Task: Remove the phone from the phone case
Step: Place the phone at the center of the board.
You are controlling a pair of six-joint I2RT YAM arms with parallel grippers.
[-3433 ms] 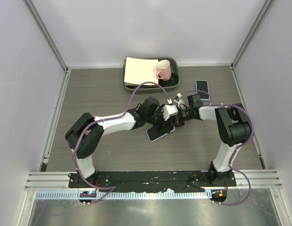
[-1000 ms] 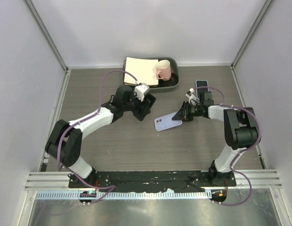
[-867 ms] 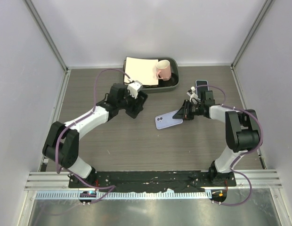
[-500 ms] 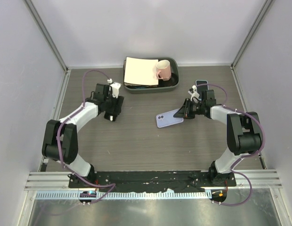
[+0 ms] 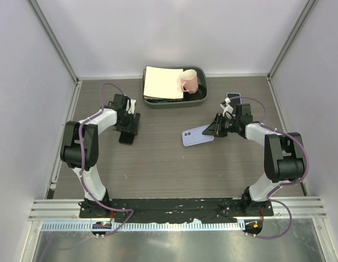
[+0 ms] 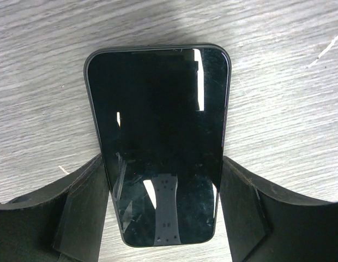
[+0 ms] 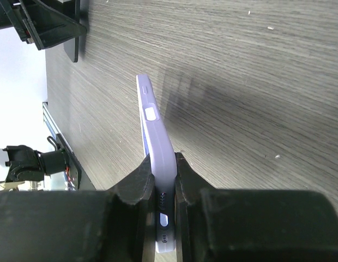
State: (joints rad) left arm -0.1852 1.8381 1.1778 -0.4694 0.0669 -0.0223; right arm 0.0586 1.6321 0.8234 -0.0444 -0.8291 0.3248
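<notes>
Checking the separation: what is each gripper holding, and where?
Left gripper clasps the phone by its long sides, near one end. Right gripper pinches the lilac case at one end.

Soft, even light from overhead, with close-range blur on both of my wrist cameras.

From above, the table (image 5: 169,169) is evenly bright, with faint shadows under my arms and a dull sheen on the metal strip (image 5: 169,243). The phone (image 6: 158,136) glass mirrors white streaks of glare, and my left fingers (image 6: 76,218) look dark and soft. The lilac phone case (image 7: 155,136) throws a broad, soft shadow and blurs near my right fingers (image 7: 139,183).
</notes>
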